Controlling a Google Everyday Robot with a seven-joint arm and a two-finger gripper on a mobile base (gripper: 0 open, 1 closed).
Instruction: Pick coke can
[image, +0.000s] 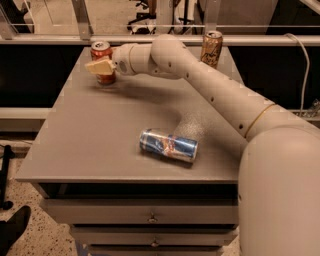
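The coke can (101, 50), red-orange with a silver top, stands upright at the far left corner of the grey table (90, 145). My gripper (102, 67) is at the can, its cream-coloured end lying across the can's front and hiding the can's middle. The arm reaches in from the right, across the far half of the table. The can rests on the table.
A blue-and-silver can (168, 145) lies on its side in the middle front of the table. A gold-brown can (212, 48) stands upright at the far edge, behind my arm. A railing and dark drop lie beyond the table's far edge. Drawers are below the front edge.
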